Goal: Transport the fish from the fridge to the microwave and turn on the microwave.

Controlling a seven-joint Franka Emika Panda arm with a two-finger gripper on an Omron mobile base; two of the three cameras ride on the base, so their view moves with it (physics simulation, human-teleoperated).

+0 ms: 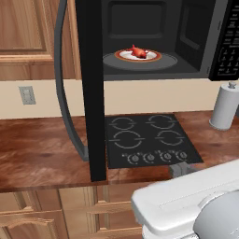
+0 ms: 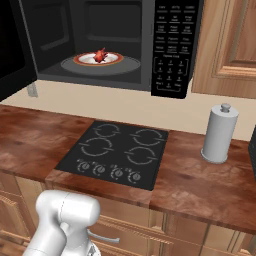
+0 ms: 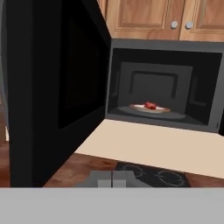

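Inside the open microwave (image 2: 170, 45), fish (image 2: 100, 55) on a plate (image 2: 115, 59); end effector (image 3: 112, 178) shut, empty.

A reddish wooden counter (image 2: 30, 140) runs below and ahead of the shut jaws; a black cooktop (image 2: 117, 152) is set into it straight ahead; a grey paper-towel roll (image 2: 220, 132) stands upright off to their right.
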